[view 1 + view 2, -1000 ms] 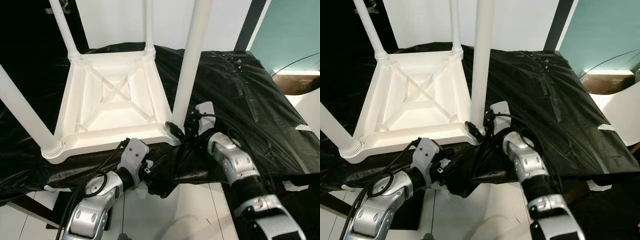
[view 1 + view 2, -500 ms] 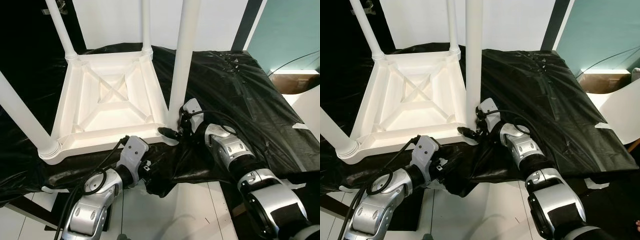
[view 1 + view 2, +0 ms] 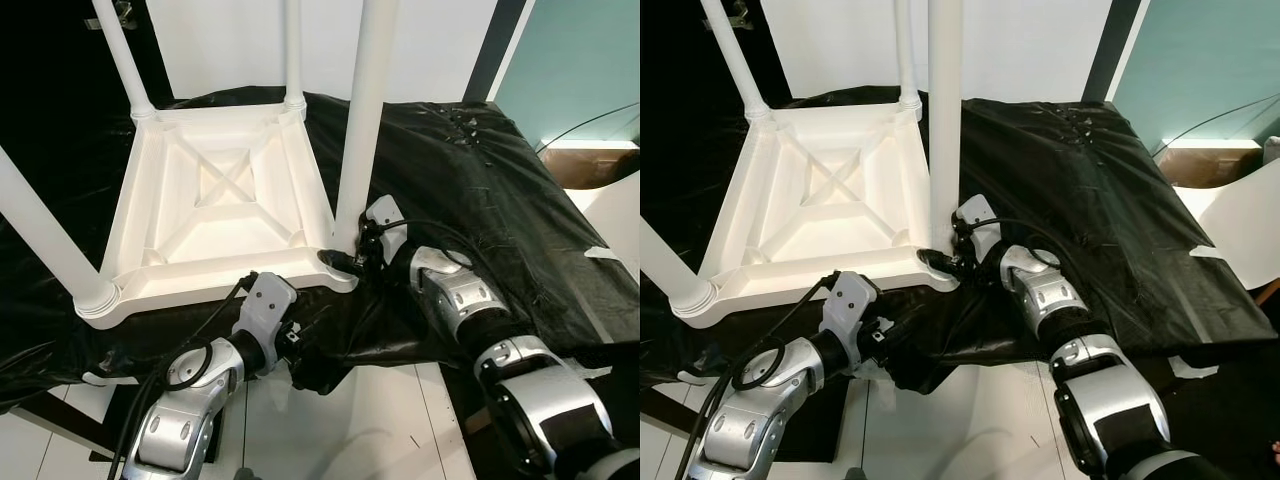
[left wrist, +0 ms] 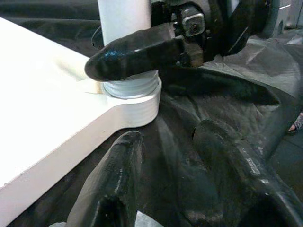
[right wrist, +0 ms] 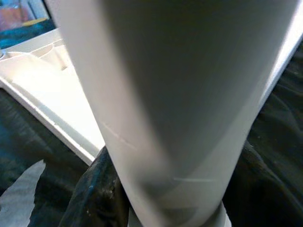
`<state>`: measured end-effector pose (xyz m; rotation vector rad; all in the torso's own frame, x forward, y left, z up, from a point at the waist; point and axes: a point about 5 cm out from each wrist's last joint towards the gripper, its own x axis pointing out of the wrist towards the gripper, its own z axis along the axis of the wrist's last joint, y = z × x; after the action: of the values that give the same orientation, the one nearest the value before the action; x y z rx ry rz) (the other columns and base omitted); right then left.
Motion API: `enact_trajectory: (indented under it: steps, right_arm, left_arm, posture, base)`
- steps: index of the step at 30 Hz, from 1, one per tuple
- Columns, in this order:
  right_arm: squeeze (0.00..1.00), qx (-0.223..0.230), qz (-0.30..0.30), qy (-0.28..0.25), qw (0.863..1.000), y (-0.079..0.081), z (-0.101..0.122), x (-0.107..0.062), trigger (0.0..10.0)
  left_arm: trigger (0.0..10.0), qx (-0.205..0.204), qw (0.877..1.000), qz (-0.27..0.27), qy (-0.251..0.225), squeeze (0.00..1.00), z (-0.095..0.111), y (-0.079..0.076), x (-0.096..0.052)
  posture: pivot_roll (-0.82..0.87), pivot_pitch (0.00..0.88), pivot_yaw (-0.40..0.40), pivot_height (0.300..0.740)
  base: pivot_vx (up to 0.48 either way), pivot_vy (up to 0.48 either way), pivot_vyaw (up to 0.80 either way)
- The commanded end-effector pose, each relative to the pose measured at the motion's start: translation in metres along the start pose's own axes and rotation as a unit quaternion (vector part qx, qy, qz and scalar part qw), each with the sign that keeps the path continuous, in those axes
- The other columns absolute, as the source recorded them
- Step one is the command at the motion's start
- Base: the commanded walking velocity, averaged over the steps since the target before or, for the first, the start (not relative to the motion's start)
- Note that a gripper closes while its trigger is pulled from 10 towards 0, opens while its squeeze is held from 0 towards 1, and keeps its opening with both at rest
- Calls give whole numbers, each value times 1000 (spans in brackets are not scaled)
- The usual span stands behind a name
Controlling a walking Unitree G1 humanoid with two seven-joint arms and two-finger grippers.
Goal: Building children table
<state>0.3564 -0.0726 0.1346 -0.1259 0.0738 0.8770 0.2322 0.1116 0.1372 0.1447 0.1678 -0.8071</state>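
left wrist view reveals collar rings at the near leg point(image 4: 129, 28) base, right gripper point(image 4: 137, 49) clamped around it, upturned white children's table point(image 3: 215, 215), left gripper point(image 4: 184, 175) spread, holding nothing

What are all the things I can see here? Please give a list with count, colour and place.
Tabletop: 1, white, upside down on the sheet, ribbed underside up.
Legs: 4, white, upright, one at each corner of the tabletop; collar rings show at the foot of the near right one.
Sheet: 1, black plastic, spread under the tabletop and hanging over the near edge.
Floor: white tiles, below the near edge.
Cable: 1, dark, far right.
Right gripper: 1, black fingers, shut on the near right leg at its foot.
Left gripper: 1, black fingers, open, low at the sheet's near edge, pointing at that leg.
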Motion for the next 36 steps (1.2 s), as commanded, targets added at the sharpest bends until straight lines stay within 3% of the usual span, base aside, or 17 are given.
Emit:
enact_trajectory:
  steps: [1,4,5,7,10,13,15,19,21,22,25,26,36]
  right_arm:
    - [0,14,-28,29,999,4,-13,0,10000]
    - [0,25,-68,36,997,11,-15,5,10000]
    - [0,53,-102,42,993,12,-16,7,10000]
    - [0,53,-102,42,993,12,-16,7,10000]
    - [0,72,-168,42,982,19,-17,9,10000]
    - [0,75,-187,40,979,21,-17,9,10000]
    - [0,93,-240,46,965,26,-22,9,10000]
    - [0,101,-269,42,957,31,-23,9,10000]
    - [0,107,-271,38,956,41,-21,11,10000]
    - [169,104,-259,31,960,46,-19,13,10000]
    - [169,102,-253,28,962,49,-16,14,10000]
    - [1000,104,-247,21,963,52,-13,14,10000]
    - [1000,75,-179,-47,980,50,-2,-1,10000]
  left_arm:
    - [10000,-5,1000,13,10,0,-3,1,1]
    - [10000,-4,1000,11,10,0,-3,1,0]
    - [10000,-4,1000,11,11,0,-3,1,0]
    - [10000,-4,1000,11,11,0,-3,1,0]
    - [10000,-5,1000,10,12,0,-4,0,0]
    - [10000,-5,1000,10,12,0,-4,-1,-1]
    - [10000,-6,1000,8,14,0,-5,-2,-1]
    - [10000,-6,1000,7,15,0,-5,-3,-2]
    - [10000,-6,1000,6,17,0,-6,-3,-2]
    - [10000,-6,1000,6,17,0,-6,-3,-2]
    - [10000,-6,1000,5,18,0,-6,-3,-2]
    - [10000,-6,1000,5,18,0,-6,-4,-2]
    - [10000,-6,1000,4,19,0,-6,-4,-2]
  posture:
    - [79,0,-44,740]
    - [81,0,-44,740]
    - [82,0,-44,740]
    - [82,0,-44,740]
    - [94,0,-49,740]
    - [94,0,-49,740]
    - [94,0,-49,740]
    - [102,0,-50,740]
    - [102,0,-50,740]
    - [101,0,-49,740]
    - [101,0,-49,740]
    - [104,0,-51,740]
    - [103,0,-51,740]
  base:
    - [0,0,0]
    - [0,0,0]
    - [0,0,0]
    - [0,0,0]
    - [0,0,0]
    - [0,0,0]
    - [0,0,0]
    - [0,0,0]
    - [0,0,0]
    - [0,0,0]
    - [0,0,0]
    - [0,0,0]
    - [0,0,0]
